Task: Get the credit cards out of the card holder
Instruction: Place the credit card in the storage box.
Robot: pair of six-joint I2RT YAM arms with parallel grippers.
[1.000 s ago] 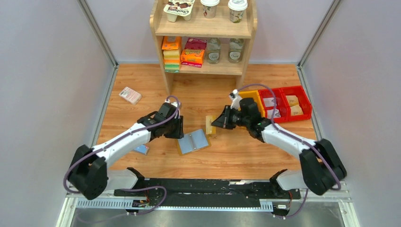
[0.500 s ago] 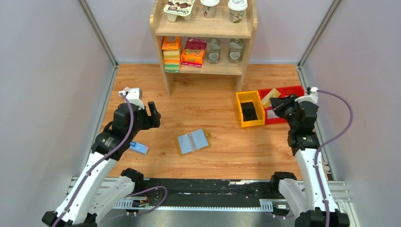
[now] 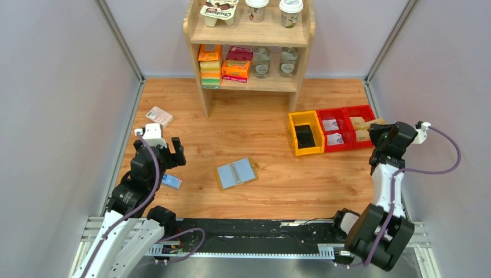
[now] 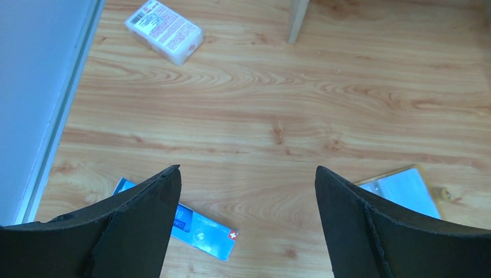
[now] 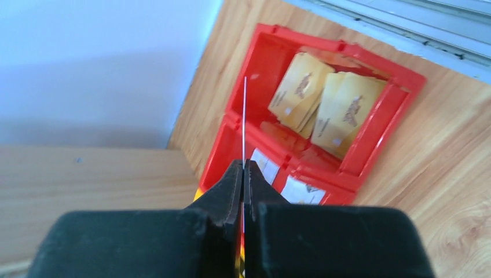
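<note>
Wooden tabletop [image 3: 289, 185] spreads under my arms, with a shelf [image 3: 249, 40] at the back and a pack [image 3: 219, 10] on top reading Chobani (as best I can tell). Red bins [image 5: 379, 130] hold tan cards [image 5: 301, 92]; the yellow bin [image 3: 310, 152] holds something black [image 3: 306, 136]. The card holder [image 3: 236, 173] lies open between my arms. My left gripper [image 4: 246, 191] gapes, empty; my right gripper [image 5: 243, 165] is clenched on a thin card [image 3: 377, 121].

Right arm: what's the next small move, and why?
Probably open the right gripper to drop the card. Its jaws are shut on the card's thin edge, above the red bin where other tan cards already lie. In the wrist view the card lines up with the bin's wall, so a slight nudge inward first may be safer.
</note>
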